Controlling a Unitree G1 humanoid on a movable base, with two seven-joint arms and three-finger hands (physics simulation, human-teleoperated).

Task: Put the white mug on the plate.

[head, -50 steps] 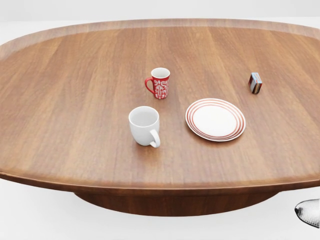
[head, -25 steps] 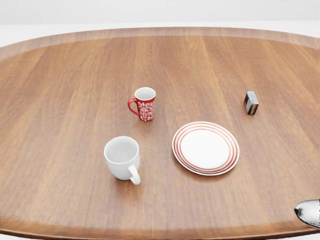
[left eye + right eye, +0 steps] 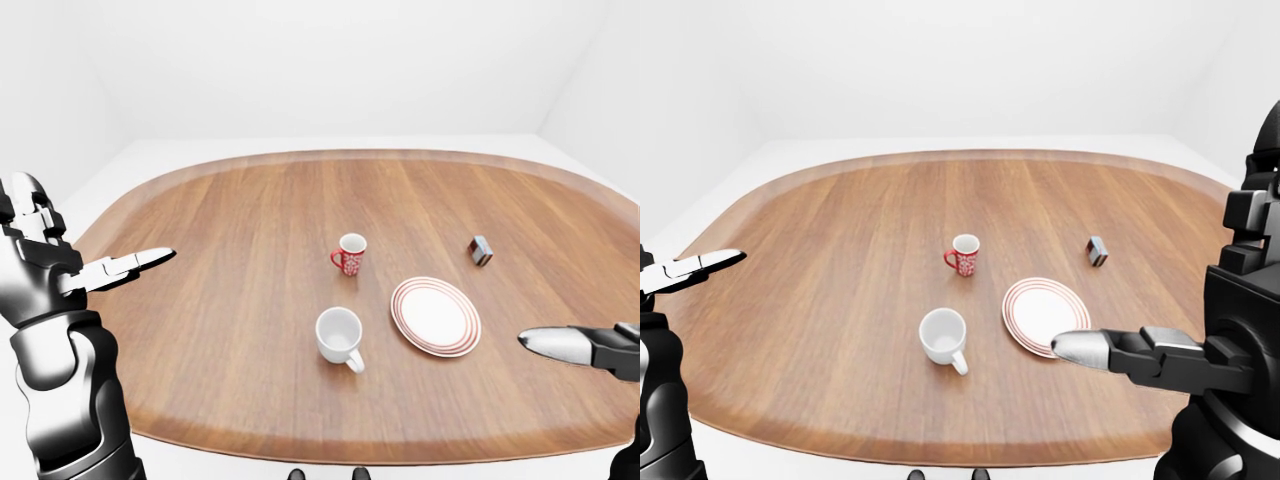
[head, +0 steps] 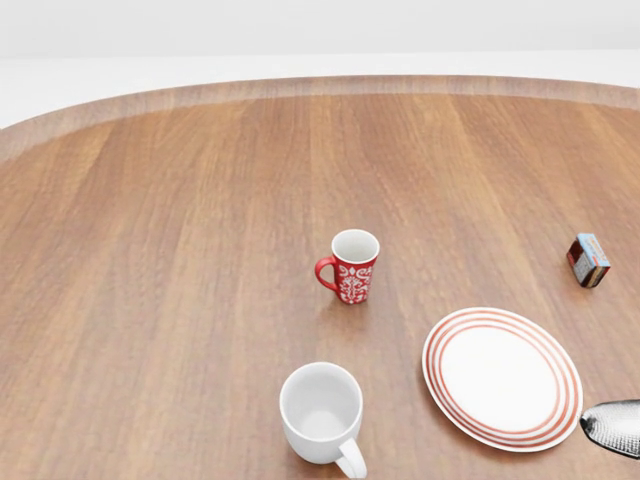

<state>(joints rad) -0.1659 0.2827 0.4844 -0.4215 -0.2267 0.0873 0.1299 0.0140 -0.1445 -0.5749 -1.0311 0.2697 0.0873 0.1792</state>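
My left hand (image 3: 120,268) is up at the left edge of the left-eye view, fingers stretched out straight, holding nothing, over the table's left rim. Right hand (image 3: 1110,352) shows best in the right-eye view: one finger (image 3: 1080,349) pointing left, empty; can't tell how the other fingers sit. It hangs low-right, tip just beside the plate (image 4: 502,377) in that view, not touching it.

White mug (image 4: 322,413) stands upright on the wood, handle toward the bottom-right of the head view, just left of the plate w/ red rings, apart from it. Red patterned mug (image 4: 349,265) above it, well apart. Small striped box (image 4: 588,260) off to the right.

Table (image 3: 230,260) is a big oval, brown wood grain w/ a raised rim. Room: plain white walls and floor.

Vs 0.5 s ago: whole head view shifted, so camera moved, not the things. Near table edge is now out of view, and both mugs and the plate sit lower and further right.
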